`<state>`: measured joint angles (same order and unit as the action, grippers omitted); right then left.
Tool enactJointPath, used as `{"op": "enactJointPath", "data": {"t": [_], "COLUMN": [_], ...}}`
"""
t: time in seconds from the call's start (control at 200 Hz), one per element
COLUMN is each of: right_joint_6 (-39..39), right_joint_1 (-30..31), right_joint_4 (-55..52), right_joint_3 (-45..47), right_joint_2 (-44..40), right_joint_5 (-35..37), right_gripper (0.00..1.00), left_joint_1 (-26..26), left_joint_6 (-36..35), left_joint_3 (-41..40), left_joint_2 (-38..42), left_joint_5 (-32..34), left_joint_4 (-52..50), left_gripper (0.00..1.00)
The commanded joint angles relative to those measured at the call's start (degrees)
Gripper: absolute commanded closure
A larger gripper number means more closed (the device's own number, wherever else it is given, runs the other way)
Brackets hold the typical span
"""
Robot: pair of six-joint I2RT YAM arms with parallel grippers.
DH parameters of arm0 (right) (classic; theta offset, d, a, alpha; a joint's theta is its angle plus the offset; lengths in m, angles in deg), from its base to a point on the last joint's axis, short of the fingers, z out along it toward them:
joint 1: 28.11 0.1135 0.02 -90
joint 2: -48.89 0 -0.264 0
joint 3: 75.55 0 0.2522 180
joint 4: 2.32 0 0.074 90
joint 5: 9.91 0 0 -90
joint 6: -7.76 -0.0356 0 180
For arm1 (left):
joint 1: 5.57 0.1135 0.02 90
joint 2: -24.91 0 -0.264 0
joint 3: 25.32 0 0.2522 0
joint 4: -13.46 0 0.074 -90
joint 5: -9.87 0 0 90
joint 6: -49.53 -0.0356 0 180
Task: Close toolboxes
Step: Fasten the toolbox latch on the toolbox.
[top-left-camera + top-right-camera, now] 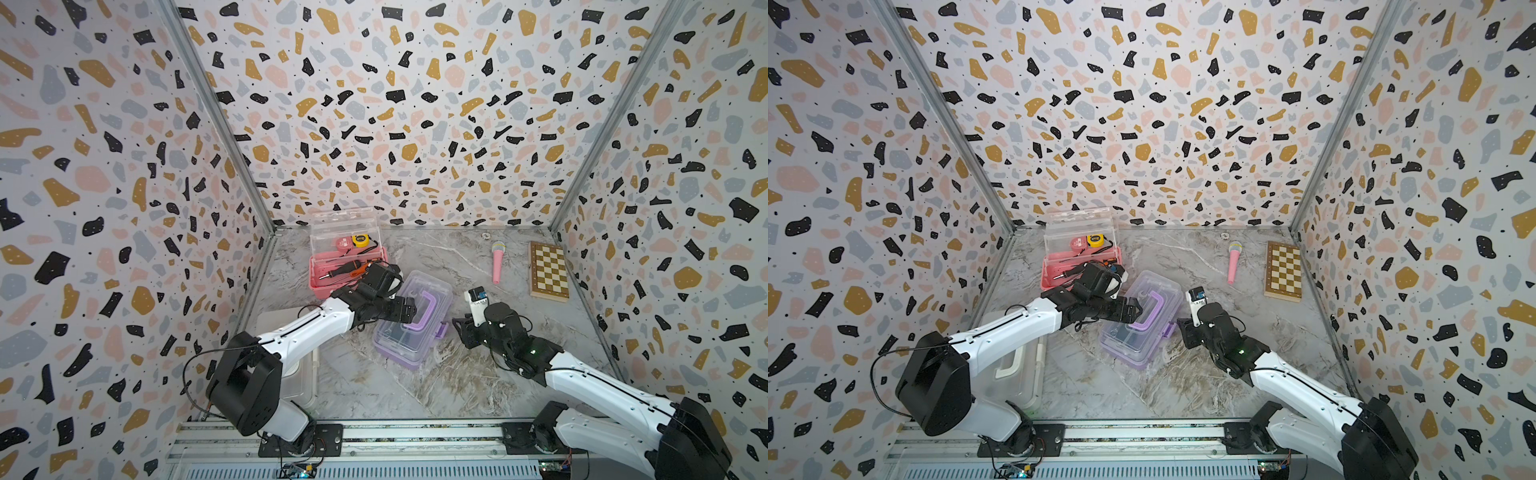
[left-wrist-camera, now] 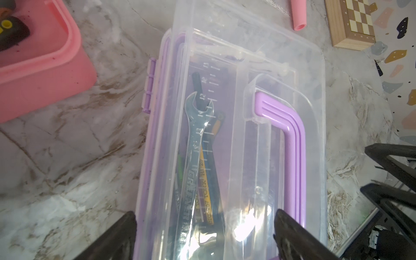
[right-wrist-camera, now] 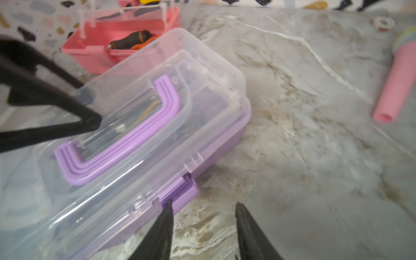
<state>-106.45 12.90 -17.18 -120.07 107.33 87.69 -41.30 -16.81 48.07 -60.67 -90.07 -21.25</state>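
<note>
The purple toolbox (image 1: 415, 328) (image 1: 1142, 332) lies mid-table with its clear lid (image 2: 247, 135) (image 3: 146, 135) down over the base and its purple handle (image 2: 292, 146) flat. My left gripper (image 2: 204, 215) (image 1: 409, 311) (image 1: 1133, 311) hovers open over that lid, its fingers spread wide. My right gripper (image 3: 204, 203) (image 1: 461, 328) is open beside the box's front, with bare table between its fingers. One of its fingertips (image 3: 168, 207) is at the purple latch (image 3: 180, 193). The pink toolbox (image 1: 328, 278) (image 1: 1054, 274) stands at the back left with its clear lid (image 1: 345, 226) upright. The white toolbox (image 1: 1013, 365) lies under my left arm.
A pink toy microphone (image 1: 496, 262) and a wooden chessboard (image 1: 548, 272) lie at the back right. A small round object (image 1: 485, 235) sits near the back wall. Patterned walls enclose the table on three sides. Tools lie inside the pink box.
</note>
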Motion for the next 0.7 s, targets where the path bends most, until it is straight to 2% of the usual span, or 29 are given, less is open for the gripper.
{"op": "enactJointPath", "data": {"t": [0.0, 0.155, 0.26, 0.471, 0.691], "right_joint_6": [-13.84, -18.57, -19.93, -20.62, -20.45], "right_joint_1": [0.12, 0.12, 0.12, 0.12, 0.07], "right_joint_4": [-3.79, -2.41, 3.23, 9.22, 11.28], "right_joint_3": [2.24, 3.32, 3.9, 1.93, 0.32], "right_joint_2": [0.63, 3.59, 6.19, 12.02, 13.98], "right_joint_5": [6.32, 3.41, -1.2, -7.49, -9.76], "right_gripper": [0.58, 0.58, 0.58, 0.59, 0.59], "left_joint_1": [0.13, 0.39, 0.56, 0.59, 0.55], "left_joint_6": [0.25, 0.14, 0.14, 0.07, -0.25], "left_joint_3": [-0.92, -0.95, -0.71, -0.21, -0.4], "left_joint_2": [0.09, -0.4, -0.64, -1.1, -0.97], "left_joint_5": [0.96, 1.15, 0.89, 0.46, 0.79], "left_joint_4": [1.31, 2.0, 2.82, 2.84, 2.4], "left_gripper": [0.07, 0.06, 0.06, 0.06, 0.06]}}
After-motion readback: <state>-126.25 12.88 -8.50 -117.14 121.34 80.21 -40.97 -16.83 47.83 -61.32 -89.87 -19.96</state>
